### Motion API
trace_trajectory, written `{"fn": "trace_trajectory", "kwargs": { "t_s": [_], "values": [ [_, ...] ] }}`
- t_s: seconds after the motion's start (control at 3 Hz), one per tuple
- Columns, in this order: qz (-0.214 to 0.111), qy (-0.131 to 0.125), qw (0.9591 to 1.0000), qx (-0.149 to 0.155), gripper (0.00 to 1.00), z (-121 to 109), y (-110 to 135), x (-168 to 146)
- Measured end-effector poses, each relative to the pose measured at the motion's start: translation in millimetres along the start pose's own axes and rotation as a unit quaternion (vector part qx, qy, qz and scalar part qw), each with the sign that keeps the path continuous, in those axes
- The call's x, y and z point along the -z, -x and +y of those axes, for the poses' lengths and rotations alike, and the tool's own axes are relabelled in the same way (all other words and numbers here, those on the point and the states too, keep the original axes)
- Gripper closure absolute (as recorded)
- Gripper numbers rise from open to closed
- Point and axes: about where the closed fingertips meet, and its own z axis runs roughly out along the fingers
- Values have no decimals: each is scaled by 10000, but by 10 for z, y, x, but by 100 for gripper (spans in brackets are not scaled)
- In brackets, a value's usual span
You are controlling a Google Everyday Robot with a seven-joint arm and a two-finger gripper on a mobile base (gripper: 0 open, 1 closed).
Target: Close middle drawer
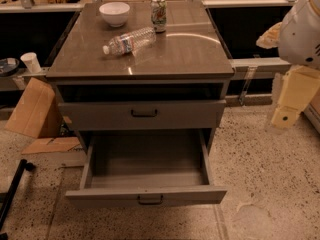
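Gripper [289, 104] at right beside cabinet [180, 59], open or closed cannot be told, middle drawer [146, 194] pulled toward camera, long axis left-right

Noted at the frame's 3 o'clock edge: the arm [303, 30] was a smooth, rounded white shell with a short row of small dark marks near its lower rim. A pale tan piece projected from its 9 o'clock side. Toward 4 o'clock, the gripper [289, 103] was a cream, blocky, tapering part with one small dark round hole near its lower tip.
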Motion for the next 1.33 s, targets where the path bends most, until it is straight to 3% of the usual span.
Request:
{"fn": "trace_trajectory", "kwargs": {
  "t_s": [0.33, 0.67, 1.33],
  "values": [
    [-262, 151, 9988, 373, 0, 166, 189, -267],
    [-321, 624, 9958, 594, 0, 588, 215, -1063],
    [-148, 505, 9968, 599, 0, 579, 165, -1142]
  ]
}}
